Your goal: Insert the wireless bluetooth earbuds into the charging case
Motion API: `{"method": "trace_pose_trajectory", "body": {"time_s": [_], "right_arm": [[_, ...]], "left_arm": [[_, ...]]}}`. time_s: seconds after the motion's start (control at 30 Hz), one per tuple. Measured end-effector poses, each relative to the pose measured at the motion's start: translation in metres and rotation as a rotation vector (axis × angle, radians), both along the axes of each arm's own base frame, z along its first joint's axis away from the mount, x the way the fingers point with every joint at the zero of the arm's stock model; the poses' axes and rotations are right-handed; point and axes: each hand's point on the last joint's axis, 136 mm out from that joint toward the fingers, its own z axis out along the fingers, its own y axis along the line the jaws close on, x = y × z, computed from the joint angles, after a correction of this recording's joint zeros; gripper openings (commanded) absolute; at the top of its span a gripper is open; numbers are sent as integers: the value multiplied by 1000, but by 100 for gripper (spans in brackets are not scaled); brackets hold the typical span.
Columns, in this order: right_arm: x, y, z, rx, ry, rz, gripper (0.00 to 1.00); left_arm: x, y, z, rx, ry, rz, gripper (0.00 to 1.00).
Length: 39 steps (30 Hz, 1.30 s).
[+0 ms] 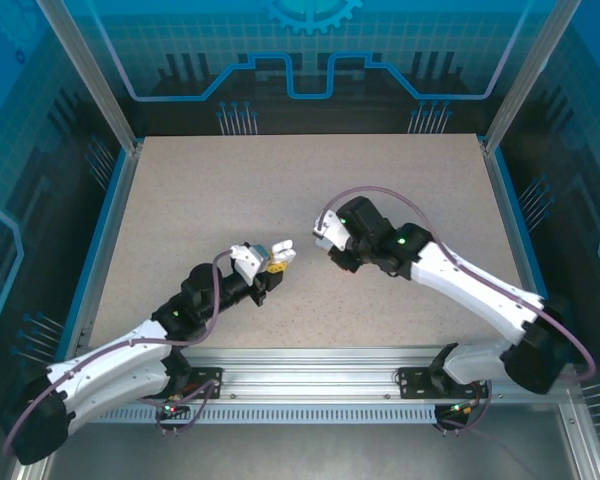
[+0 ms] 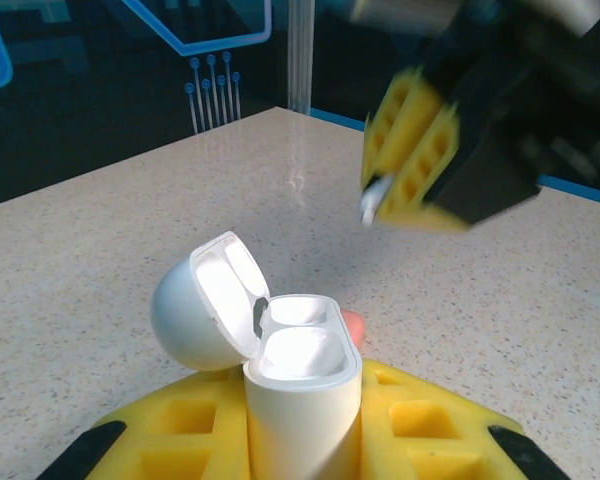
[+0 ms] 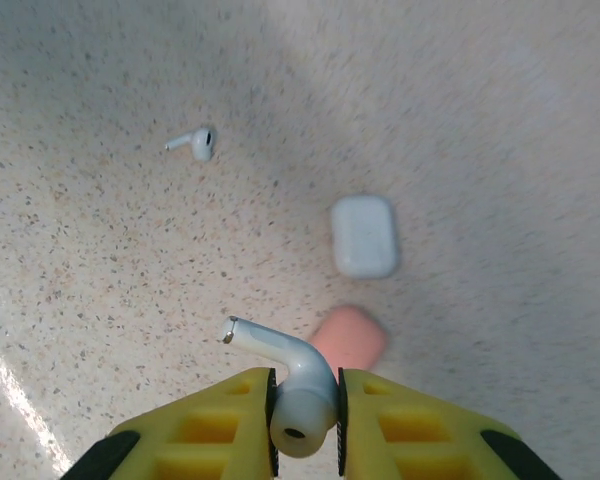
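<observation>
Right end effector (image 3: 305,425) around earbud (image 3: 298,392), tabletop (image 3: 130,250) below

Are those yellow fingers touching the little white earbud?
Touching. The right wrist view shows the earbud squeezed between the right gripper's two yellow fingers, with no gap on either side.

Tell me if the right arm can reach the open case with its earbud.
Probably yes: the left gripper holds the case upright, lid open, and the right gripper with the earbud hangs close, nothing between.
</observation>
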Motion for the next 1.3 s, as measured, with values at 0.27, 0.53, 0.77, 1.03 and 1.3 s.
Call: {"method": "trace_pose_trajectory", "body": {"time_s": [0.27, 0.53, 0.77, 1.03, 1.3], "right_arm": [[-28, -5, 47, -140, -204, 151, 21], [-29, -21, 68, -366, -335, 206, 21], [-29, -17, 68, -494, -391, 240, 21], [-26, -8, 64, -520, -420, 253, 21], [-25, -4, 56, -538, -434, 279, 21]], "left_arm": [[3, -29, -12, -19, 2, -113, 0], [3, -52, -12, -55, -23, -218, 0], [6, -63, 13, -116, -71, -256, 0], [3, -67, 24, -181, -67, -286, 0], [-1, -68, 29, -207, -59, -310, 0]]}}
